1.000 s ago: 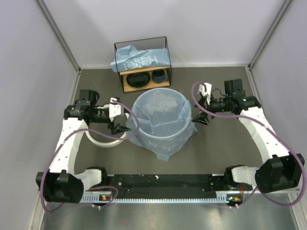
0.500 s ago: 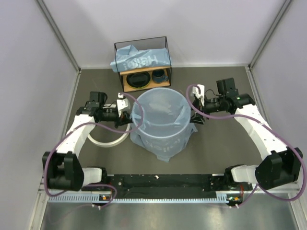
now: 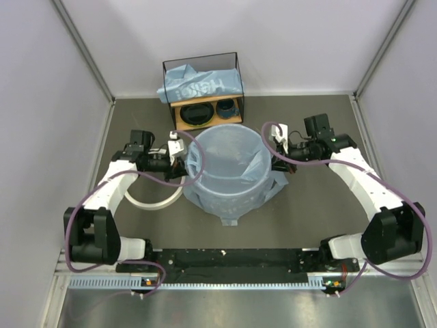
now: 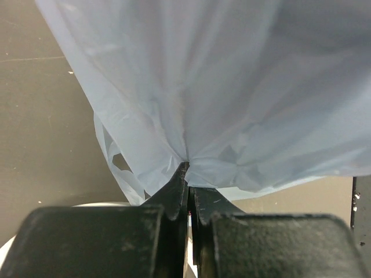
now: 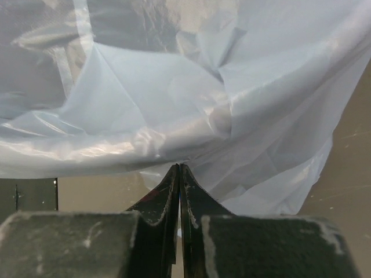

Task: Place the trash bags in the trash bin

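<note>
Top external view: we saw the blue bag (image 3: 233, 208) draped over the bin (image 3: 259, 179) mid-bench (image 3: 311, 219). The left fingers (image 4: 173, 198) and right fingers (image 5: 166, 194) each pinched its film tightly, on opposite sides.

This looks like a robot test cell in a laboratory, not a home. Plain pale lilac-grey wall panels (image 3: 41, 102) close the space at 9, 12 and 3 o'clock, joined by bare aluminium frame bars (image 3: 87, 58). The work surface is a dark grey matte table top (image 3: 314, 212). At 6 o'clock a long black mounting rail (image 3: 232, 258) carries one white jointed robot arm at 8 o'clock (image 3: 102, 191) and a second white jointed robot arm at 4 o'clock (image 3: 369, 188).
</note>
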Robot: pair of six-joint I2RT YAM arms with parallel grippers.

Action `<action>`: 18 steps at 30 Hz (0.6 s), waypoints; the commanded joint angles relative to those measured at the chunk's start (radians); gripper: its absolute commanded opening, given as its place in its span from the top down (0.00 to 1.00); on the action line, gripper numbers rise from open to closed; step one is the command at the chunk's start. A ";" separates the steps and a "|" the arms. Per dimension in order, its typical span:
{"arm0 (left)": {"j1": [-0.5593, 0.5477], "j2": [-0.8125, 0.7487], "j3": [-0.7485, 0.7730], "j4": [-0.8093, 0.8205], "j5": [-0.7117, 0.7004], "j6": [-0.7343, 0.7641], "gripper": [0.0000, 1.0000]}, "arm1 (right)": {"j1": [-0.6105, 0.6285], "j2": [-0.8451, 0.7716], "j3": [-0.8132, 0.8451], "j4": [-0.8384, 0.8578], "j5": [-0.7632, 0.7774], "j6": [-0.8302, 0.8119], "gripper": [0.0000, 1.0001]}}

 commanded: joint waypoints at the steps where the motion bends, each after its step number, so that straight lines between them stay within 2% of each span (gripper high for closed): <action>1: 0.014 -0.099 0.029 -0.043 0.034 0.015 0.96 | -0.028 0.047 -0.047 0.022 -0.009 -0.018 1.00; 4: 0.041 -0.133 0.049 -0.101 0.022 0.010 0.71 | -0.051 0.041 -0.064 0.016 0.003 -0.007 1.00; 5: 0.066 -0.147 0.079 -0.158 0.018 0.009 0.54 | -0.071 0.027 -0.050 -0.006 0.011 -0.002 1.00; 6: 0.069 -0.154 0.104 -0.193 -0.004 0.007 0.49 | -0.083 0.015 -0.035 -0.032 0.034 -0.001 1.00; 7: 0.102 -0.161 0.124 -0.226 -0.008 0.010 0.43 | -0.092 -0.008 0.013 -0.059 0.055 -0.004 0.94; 8: 0.137 -0.179 0.157 -0.253 -0.005 0.021 0.31 | -0.114 -0.016 0.042 -0.155 0.074 -0.014 0.76; 9: 0.156 -0.188 0.170 -0.301 -0.002 0.023 0.25 | -0.126 -0.022 0.070 -0.203 0.106 -0.021 0.64; 11: 0.216 -0.222 0.184 -0.310 -0.007 -0.031 0.24 | -0.144 -0.041 0.162 -0.355 0.144 -0.039 0.39; 15: 0.337 -0.265 0.178 -0.257 0.016 -0.201 0.24 | -0.135 -0.067 0.339 -0.484 0.201 0.025 0.26; 16: 0.345 -0.270 0.176 -0.257 0.031 -0.207 0.23 | -0.116 -0.059 0.443 -0.506 0.201 0.074 0.24; 17: 0.345 -0.286 0.172 -0.257 0.036 -0.223 0.23 | -0.079 -0.045 0.502 -0.532 0.206 0.097 0.22; 18: 0.345 -0.296 0.162 -0.241 0.042 -0.252 0.23 | 0.008 -0.018 0.556 -0.552 0.230 0.120 0.21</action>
